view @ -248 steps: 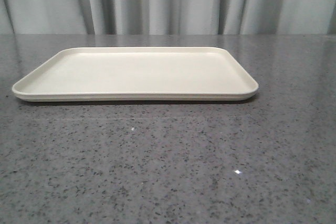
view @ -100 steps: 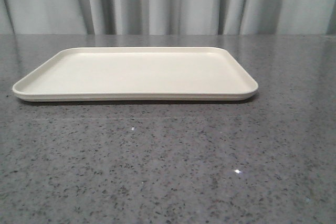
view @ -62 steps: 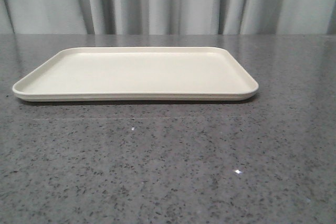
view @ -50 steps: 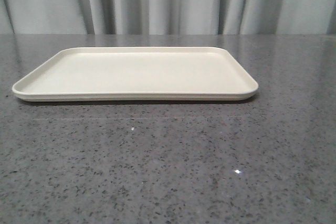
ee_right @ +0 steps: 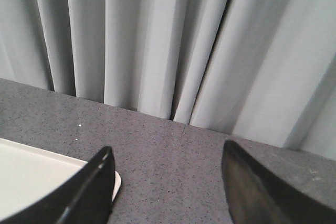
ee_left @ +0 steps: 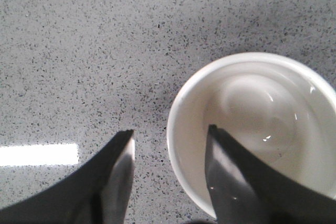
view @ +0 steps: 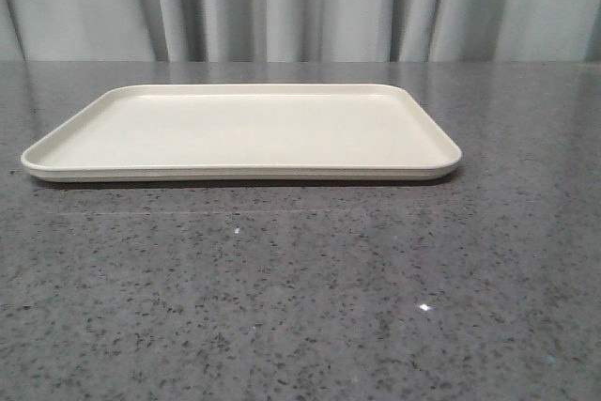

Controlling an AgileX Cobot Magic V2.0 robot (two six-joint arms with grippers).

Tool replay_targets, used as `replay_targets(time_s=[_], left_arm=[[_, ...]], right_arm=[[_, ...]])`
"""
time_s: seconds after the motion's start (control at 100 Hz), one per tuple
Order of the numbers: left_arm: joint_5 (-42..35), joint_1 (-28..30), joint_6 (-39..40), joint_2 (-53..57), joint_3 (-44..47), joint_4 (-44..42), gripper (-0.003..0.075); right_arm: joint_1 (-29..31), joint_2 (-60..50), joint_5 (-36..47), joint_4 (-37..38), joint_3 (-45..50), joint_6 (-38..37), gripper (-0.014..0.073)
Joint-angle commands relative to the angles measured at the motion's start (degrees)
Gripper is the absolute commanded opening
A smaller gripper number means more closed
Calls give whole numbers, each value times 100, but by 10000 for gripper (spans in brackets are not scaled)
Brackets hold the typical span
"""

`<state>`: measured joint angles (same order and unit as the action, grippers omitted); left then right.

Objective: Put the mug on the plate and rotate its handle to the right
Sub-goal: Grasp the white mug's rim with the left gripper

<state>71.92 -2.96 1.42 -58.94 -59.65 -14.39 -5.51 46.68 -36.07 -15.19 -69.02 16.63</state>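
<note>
The cream plate point(view: 242, 129) lies flat on the grey table in the front view, with nothing on it. The mug shows only in the left wrist view, from above: a white rim and hollow inside point(ee_left: 252, 114). Its handle and face print are hidden. My left gripper point(ee_left: 170, 142) is open, straddling the mug's rim: one finger point(ee_left: 231, 182) is inside the mug, the other point(ee_left: 118, 177) is outside over the table. My right gripper point(ee_right: 165, 169) is open and empty above the table, with a corner of the plate point(ee_right: 31, 169) beside one finger. Neither gripper shows in the front view.
The table is grey speckled stone point(view: 300, 288). A pale grey curtain point(view: 300, 2) hangs behind its far edge and also fills the upper part of the right wrist view point(ee_right: 168, 40). A bright light reflection point(ee_left: 37, 154) lies on the table near my left gripper.
</note>
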Motion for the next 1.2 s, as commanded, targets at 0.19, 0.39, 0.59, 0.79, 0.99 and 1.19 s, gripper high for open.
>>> replay_targets(time_s=[0.19,0.39,0.59,0.79,0.99,1.19], left_arm=[[43,9,51,-402,-123,-149,326],[43,9,51,-702,-123,-149,326],[27,9,51,-859,-21,-163,326],[-64,9,51,-859,223,-219,323],[-449,9,51,-859,236,-472,92],[-681,9,51,-859,236,-497,-8]], right_arm=[[-15,-4,336,-20,-182,52,455],[-15,-4,324,-20,-182,52,455],[-15,-4,318,-20,-182,52,455],[-15,-4,313,-20,-182,52,455],[-15,-4,295,-20,-182,52,455],[-15,-4,259,-20,-182,52,455]])
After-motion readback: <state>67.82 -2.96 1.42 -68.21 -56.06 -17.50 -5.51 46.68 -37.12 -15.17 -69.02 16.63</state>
